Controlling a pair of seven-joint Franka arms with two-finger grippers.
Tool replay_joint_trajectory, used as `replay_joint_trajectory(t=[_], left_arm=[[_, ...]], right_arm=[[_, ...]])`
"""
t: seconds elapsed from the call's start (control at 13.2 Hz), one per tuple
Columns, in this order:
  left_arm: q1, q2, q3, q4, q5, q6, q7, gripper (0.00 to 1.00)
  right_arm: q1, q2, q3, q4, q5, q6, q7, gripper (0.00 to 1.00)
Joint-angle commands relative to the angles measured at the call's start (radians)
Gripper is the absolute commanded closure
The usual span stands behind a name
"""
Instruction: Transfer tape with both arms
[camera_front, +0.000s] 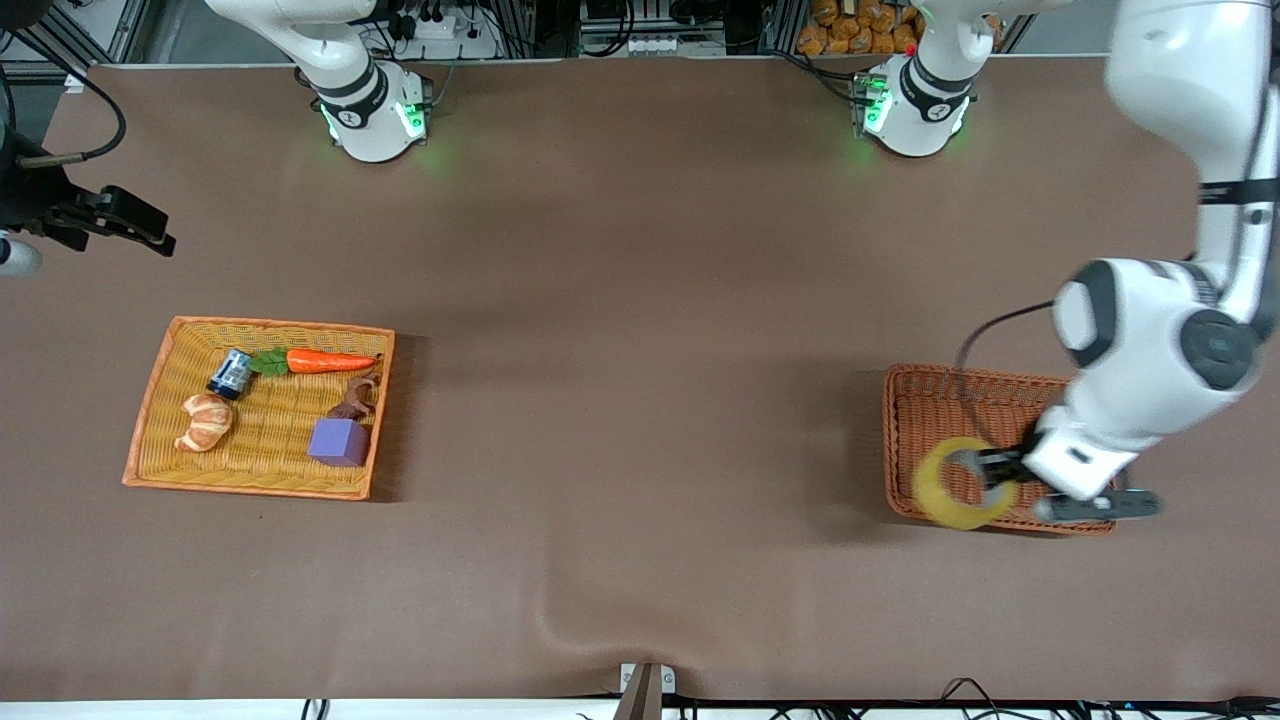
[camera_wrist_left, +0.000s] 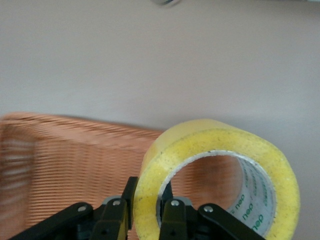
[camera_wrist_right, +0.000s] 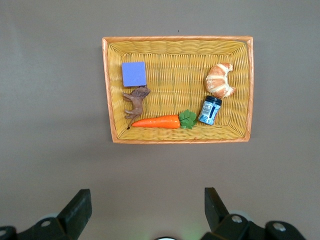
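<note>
left hand (camera_wrist_left: 142, 215) pinches the tape (camera_wrist_left: 220, 175), core printed "neo", over brown basket (camera_front: 930, 400); right hand (camera_wrist_right: 145, 212) spread.

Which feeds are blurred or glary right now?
Front view: left arm and tape motion-smeared, green base glow. Left wrist view: dark basket streaked, tape fairly sharp. Right wrist view: light basket crisp, no glare.

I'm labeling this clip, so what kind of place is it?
Probably a robotics lab bench: two white arms on green-lit bases, cables and metal framing along the table's edge, and staged props in wicker trays.
</note>
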Motion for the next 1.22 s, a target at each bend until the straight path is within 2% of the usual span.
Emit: replay_joint_trajectory(t=[0.0,0.3,0.38,0.46,0.53,0.84,0.91,1.14], left_arm=[[0.116,-0.006,-0.02,-0.065,-0.009,-0.008,0.144,1.0],[0.185,-0.007,-0.021,-0.148,-0.011,-0.005,0.147,1.0],[0.182,0.002,-0.021,-0.148,-0.014,-0.005,0.144,0.78],[0.173,0.002,-0.021,-0.146,-0.017,-0.008,0.12,0.26],[0.171,-0.01,-0.027,-0.145,-0.015,-0.013,0.094,0.0],[0.171,-0.159,-0.073,-0.134,-0.015,-0.027,0.07,0.0],[0.17,-0.206,-0.081,-0.108,-0.012,-0.074,0.07,0.0],[0.171,-0.305,-0.119,0.019,-0.009,-0.33,0.067,0.0]], right_arm=[[0.027,-0.006,-0.006,0.014,-0.016,-0.016,0.006,0.0],[0.027,-0.006,-0.006,0.012,-0.016,-0.035,0.006,0.0],[0.027,-0.004,-0.006,0.012,-0.017,-0.027,0.005,0.0],[0.024,-0.004,-0.006,0.012,-0.014,-0.033,0.003,0.0],[0.02,-0.006,-0.008,0.007,-0.014,-0.038,-0.001,0.0],[0.01,0.001,-0.013,0.046,-0.023,-0.038,0.003,0.0],[-0.003,0.002,-0.013,0.056,-0.017,-0.038,0.003,0.0],[-0.005,0.011,-0.013,0.055,-0.014,-0.038,-0.003,0.0]])
